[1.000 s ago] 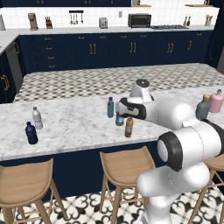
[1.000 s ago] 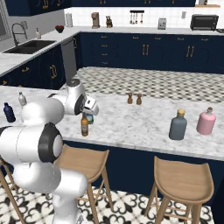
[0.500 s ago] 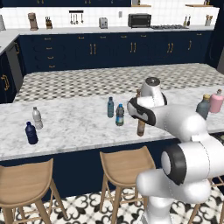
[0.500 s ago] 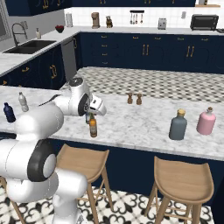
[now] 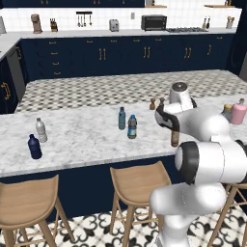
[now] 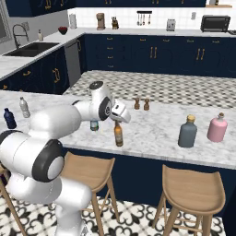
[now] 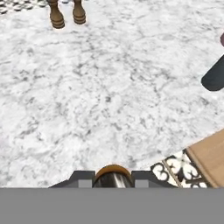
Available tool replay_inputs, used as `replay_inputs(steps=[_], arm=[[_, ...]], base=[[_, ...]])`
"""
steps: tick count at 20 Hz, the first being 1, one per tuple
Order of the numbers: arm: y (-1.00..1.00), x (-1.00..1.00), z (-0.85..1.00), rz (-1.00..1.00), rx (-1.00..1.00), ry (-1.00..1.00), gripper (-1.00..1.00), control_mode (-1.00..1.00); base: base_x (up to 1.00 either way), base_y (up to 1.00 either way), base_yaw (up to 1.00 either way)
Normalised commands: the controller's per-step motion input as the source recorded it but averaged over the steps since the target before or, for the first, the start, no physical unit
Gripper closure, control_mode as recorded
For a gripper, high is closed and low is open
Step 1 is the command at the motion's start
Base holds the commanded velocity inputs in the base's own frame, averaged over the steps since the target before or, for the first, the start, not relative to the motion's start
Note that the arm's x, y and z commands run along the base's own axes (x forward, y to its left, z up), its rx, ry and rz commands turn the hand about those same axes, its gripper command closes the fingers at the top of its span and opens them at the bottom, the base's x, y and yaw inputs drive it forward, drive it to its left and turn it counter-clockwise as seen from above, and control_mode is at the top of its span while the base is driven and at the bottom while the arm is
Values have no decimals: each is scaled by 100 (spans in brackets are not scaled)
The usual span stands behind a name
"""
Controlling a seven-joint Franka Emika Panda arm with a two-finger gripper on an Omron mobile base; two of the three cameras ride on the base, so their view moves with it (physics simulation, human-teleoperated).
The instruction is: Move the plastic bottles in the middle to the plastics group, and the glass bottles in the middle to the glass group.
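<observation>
- Claw (image 6: 119,122) of my arm, clamped on the neck of the amber bottle (image 6: 119,135), carries it upright over the marble counter (image 6: 152,133); in the hand view its cap (image 7: 113,174) sits snug between the fingers (image 7: 83,179).
- Teal bottle (image 5: 122,118) and clear bottle (image 5: 132,127) stand mid-counter, near each other.
- Pale bottle (image 5: 41,130) and navy bottle (image 5: 34,146) wait far left.
- Grey-teal bottle (image 6: 187,132) and pink bottle (image 6: 217,128) stand right.

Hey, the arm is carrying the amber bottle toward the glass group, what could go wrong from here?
The amber bottle is held only by its neck in the gripper, so it might swing or slip. It travels close to the counter's front edge, so a drop could fall off. Set down carelessly, it could knock the grey-teal bottle or pink bottle.
</observation>
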Motion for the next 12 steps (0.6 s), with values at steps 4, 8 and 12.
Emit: replay_inputs(steps=[4,8,12], arm=[[-89,19,0,-10,0,0,100,-100],[-84,22,0,-11,0,0,100,-100],[-82,27,3,-10,0,0,100,-100]], base=[[0,0,0],[0,0,0],[0,0,0]])
